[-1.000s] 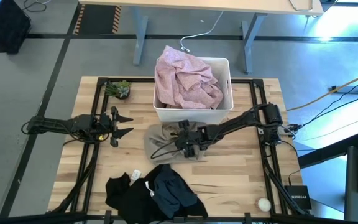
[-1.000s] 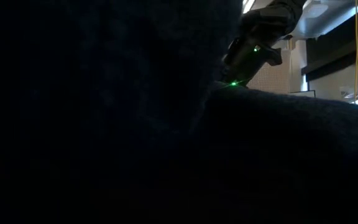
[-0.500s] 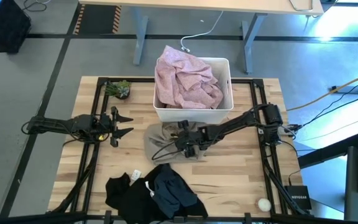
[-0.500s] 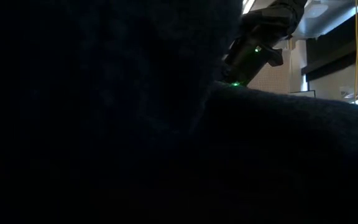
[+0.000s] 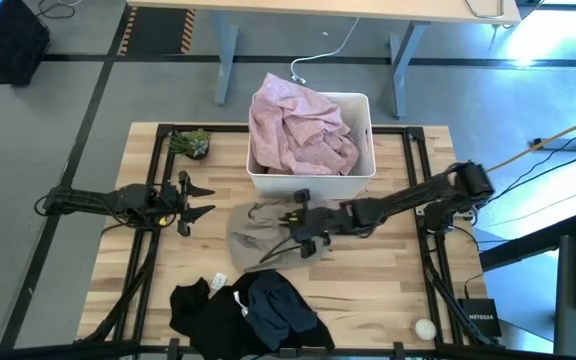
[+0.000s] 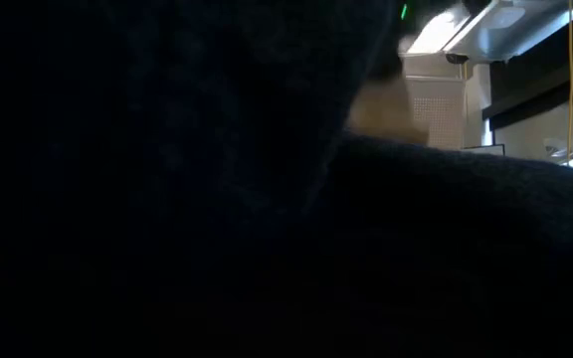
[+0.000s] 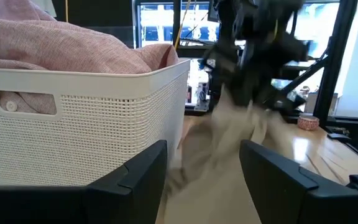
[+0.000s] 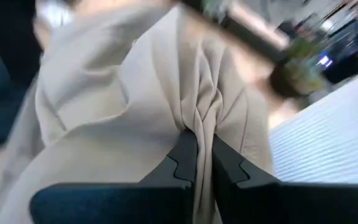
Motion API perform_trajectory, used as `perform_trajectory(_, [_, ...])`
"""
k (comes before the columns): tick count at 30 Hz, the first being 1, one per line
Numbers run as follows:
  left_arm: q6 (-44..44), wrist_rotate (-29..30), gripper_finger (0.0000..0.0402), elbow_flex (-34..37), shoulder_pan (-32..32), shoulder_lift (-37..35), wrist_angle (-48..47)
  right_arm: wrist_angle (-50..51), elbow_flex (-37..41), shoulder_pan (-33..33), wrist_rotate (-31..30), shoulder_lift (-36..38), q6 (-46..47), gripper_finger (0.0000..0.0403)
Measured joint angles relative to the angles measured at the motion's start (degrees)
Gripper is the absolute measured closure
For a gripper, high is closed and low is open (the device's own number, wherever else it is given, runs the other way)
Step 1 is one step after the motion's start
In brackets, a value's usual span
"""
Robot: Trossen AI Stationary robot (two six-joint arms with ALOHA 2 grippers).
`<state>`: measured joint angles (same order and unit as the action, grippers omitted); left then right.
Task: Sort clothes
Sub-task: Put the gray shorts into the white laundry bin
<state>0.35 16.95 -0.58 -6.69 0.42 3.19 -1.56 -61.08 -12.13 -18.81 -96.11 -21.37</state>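
Note:
A khaki beige garment [image 5: 256,235] lies in front of the white bin [image 5: 313,182], partly drawn up. My right gripper [image 5: 305,224] is above it and shut on its cloth [image 8: 185,93]. A pale pink garment [image 5: 298,125] fills the bin and heaps over its rim. A pile of black and navy clothes [image 5: 248,305] lies at the near edge and blocks most of the low view [image 6: 167,199]. My left gripper [image 5: 196,200] is open and empty, left of the khaki garment, and its wrist view shows the raised garment [image 7: 229,130]. My right gripper pinches a bunched ridge of the khaki garment [image 8: 199,118] between its two shut fingers [image 8: 182,155], several layers gathered together. Creases fan out from the pinch. The fingers come from above, slanting from the table's right. The garment's left part [image 5: 243,240] still lies on the table.
A small green plant [image 5: 190,142] stands at the far left of the table. A small white round object [image 5: 424,327] lies at the near right corner. Bare wood shows right of the khaki garment and around my left gripper.
My right gripper has gone up and a little toward the table's right edge, still shut on the khaki garment. The garment's right part has been drawn up off the table and bunched toward the gripper, while its left part has stayed down.

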Motion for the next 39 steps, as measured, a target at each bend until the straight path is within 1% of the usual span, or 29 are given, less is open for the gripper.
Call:
perform_trajectory(7, [-0.1, 0.0, 0.0204, 0.0, 0.0, 0.0, 0.1, -1.7, -0.6, 0.4, -2.2, 14.5, -3.1, 0.0382])
perform_trajectory(11, [0.0, 0.0, 0.0204, 0.0, 0.0, 0.0, 0.0, -4.2, -4.5, 2.4, -2.9, 21.0, -5.9, 0.0382])
perform_trajectory(14, [-0.1, 0.0, 0.0204, 0.0, 0.0, 0.0, 0.1, -5.9, -9.4, 4.8, -3.1, 23.4, -9.4, 0.0381])
perform_trajectory(18, [-0.3, 0.0, 0.0204, 0.0, 0.0, 0.0, 0.0, -5.9, -18.0, 9.2, -3.0, 23.8, -12.1, 0.0378])
perform_trajectory(22, [-0.3, 0.0, 0.0204, 0.0, 0.0, 0.0, 0.0, -5.9, -25.9, 14.2, -1.6, 23.2, -15.3, 0.0382])
perform_trajectory(25, [-0.3, 0.0, 0.0204, 0.0, 0.0, 0.0, 0.0, -5.6, -29.7, 17.9, -1.6, 23.0, -16.1, 0.0381])
perform_trajectory(27, [-0.1, 0.0, 0.0204, 0.0, 0.0, 0.0, 0.1, -3.9, -30.7, 20.4, -2.8, 23.0, -16.1, 0.0378])
perform_trajectory(29, [0.0, 0.0, 0.0204, 0.0, 0.0, 0.0, 0.0, -0.8, -30.9, 22.7, -3.8, 22.9, -15.2, 0.0378])
perform_trajectory(33, [-0.1, 0.0, 0.0204, 0.0, 0.0, 0.0, 0.0, 9.9, -30.8, 28.2, -2.9, 21.6, -10.3, 0.0382])
perform_trajectory(36, [-0.2, 0.0, 0.0204, 0.0, 0.0, 0.0, 0.3, 18.1, -30.8, 33.1, -2.4, 18.9, -6.3, 0.0381])
perform_trajectory(39, [-0.1, 0.0, 0.0204, 0.0, 0.0, 0.0, 0.4, 25.7, -30.8, 37.5, -0.1, 15.3, -2.4, 0.0379])
